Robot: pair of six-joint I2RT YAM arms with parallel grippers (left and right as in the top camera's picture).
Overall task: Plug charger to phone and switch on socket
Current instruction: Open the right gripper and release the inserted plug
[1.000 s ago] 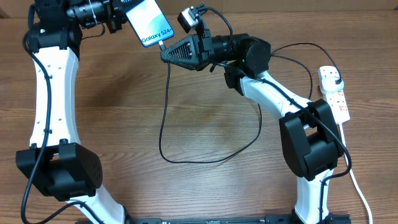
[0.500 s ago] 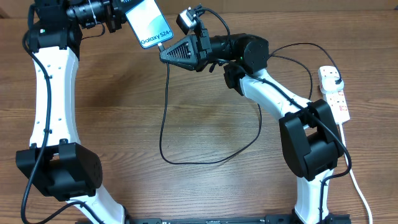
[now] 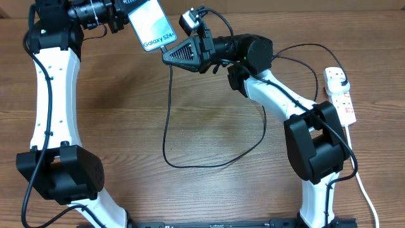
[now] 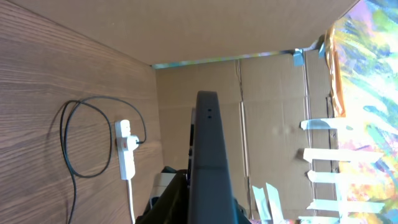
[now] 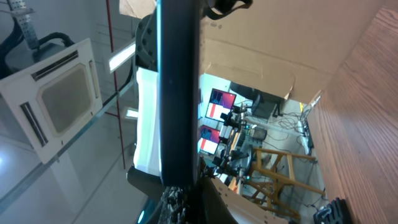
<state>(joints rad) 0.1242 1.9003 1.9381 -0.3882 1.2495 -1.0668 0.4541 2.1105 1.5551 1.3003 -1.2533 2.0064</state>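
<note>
One phone (image 3: 150, 26) — one charger (image 3: 166, 126) trailing below it, one socket (image 3: 340, 95) well to its right, and two arms, left arm (image 3: 47, 95) and right arm (image 3: 278, 95), flanking it.

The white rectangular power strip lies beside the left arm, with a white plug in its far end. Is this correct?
Not quite. The white rectangular power strip lies beside the right arm, not the left, as the overhead view shows. The white plug does sit in its far end.

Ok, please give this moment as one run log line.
left jaws: shut on phone, lifted | right jaws: shut on charger tip, at phone's lower edge | socket: charger plug in, right arm beside it
</note>
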